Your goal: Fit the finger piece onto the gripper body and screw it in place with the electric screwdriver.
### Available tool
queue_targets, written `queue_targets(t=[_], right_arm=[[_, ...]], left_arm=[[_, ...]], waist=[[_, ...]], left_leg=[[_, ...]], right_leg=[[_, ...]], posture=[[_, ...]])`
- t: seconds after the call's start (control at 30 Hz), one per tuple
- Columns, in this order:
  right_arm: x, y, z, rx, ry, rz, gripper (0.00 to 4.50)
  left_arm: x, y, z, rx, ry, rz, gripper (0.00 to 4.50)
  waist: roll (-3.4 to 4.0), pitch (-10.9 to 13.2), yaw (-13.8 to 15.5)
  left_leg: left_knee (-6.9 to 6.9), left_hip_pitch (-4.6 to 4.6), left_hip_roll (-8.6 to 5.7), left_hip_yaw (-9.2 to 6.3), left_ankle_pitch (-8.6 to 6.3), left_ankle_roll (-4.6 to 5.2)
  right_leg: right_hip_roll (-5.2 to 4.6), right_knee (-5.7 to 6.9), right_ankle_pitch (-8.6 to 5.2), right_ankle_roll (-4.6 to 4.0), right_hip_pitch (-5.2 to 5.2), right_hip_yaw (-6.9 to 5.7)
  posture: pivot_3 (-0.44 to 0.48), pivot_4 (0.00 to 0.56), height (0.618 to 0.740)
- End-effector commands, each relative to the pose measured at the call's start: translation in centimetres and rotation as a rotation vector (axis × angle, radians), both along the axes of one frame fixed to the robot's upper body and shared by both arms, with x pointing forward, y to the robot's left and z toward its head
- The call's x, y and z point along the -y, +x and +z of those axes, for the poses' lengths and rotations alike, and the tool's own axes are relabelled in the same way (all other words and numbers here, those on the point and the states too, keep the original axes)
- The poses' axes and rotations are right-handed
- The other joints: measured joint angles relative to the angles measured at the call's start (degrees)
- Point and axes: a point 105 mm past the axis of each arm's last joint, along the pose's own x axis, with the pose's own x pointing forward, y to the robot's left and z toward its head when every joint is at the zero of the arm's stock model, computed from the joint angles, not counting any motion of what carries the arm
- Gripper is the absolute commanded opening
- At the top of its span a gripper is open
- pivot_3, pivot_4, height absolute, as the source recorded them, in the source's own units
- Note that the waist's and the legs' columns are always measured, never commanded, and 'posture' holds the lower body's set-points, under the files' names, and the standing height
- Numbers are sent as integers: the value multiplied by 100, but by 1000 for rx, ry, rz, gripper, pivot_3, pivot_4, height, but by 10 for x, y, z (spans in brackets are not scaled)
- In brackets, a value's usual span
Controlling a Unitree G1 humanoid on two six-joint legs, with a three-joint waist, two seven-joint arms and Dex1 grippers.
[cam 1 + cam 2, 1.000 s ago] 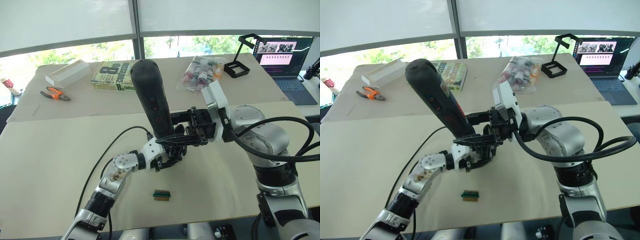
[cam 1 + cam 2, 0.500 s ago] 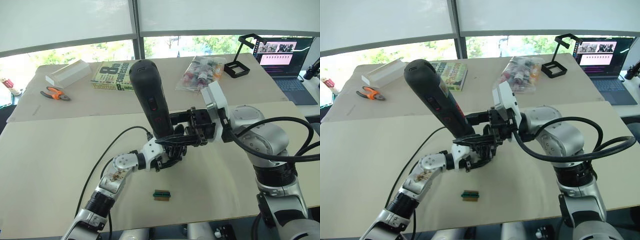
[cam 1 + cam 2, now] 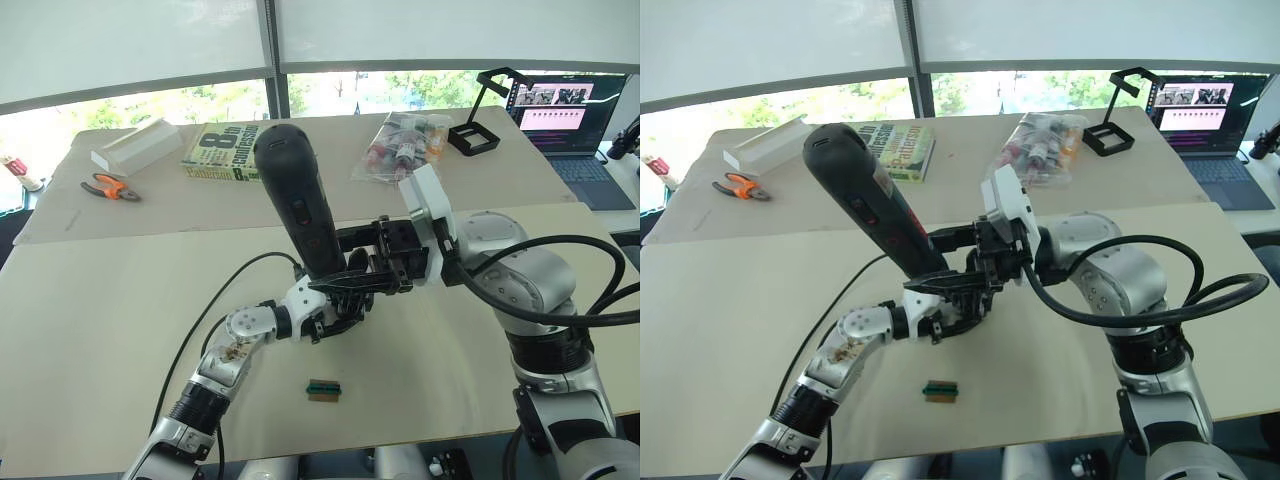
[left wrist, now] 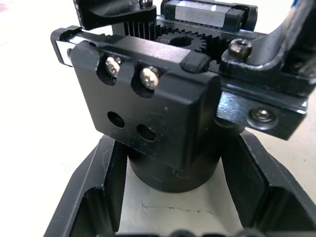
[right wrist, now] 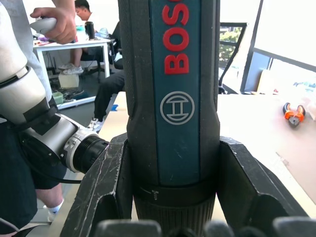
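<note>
The left gripper (image 4: 173,197) holds the gripper body (image 4: 163,123), one black finger (image 4: 91,197) pressed to each side of its round base. Above the base a black block faces the camera, carrying two silver screws (image 4: 131,71) and two empty holes (image 4: 129,124) beneath them. Gear teeth (image 4: 163,37) run along the top. Pale tabletop (image 4: 34,113) lies behind.

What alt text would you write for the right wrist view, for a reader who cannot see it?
The right gripper's black fingers clamp a thick black-and-teal cylindrical electric screwdriver with red lettering. Orange-handled pliers lie on the beige table behind.
</note>
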Motion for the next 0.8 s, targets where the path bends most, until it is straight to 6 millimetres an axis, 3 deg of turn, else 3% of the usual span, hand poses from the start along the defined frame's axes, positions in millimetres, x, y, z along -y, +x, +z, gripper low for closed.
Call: queue_targets(t=[0.03,0.43,0.8], right_arm=[[0,-7,6,50,19,25,1922],[8,1,-2,59,-11,-9,1922],[15,21,-21,-91,14,-125,1922]], left_arm=[[6,0,18,57,-36,-21,2292],[5,-1,17,61,-35,-24,2292],[7,1,19,65,-36,-24,2292]], waist=[[0,0,-1],[0,0,0],[-2,-1,1]], left_leg=[[0,0,0,0,0,0],[0,1,0,0,0,0],[0,6,0,0,0,0]], right_leg=[[0,0,0,0,0,0],[0,0,0,0,0,1],[0,1,0,0,6,2]], posture=[[0,150,738],[0,150,738],[0,150,738]])
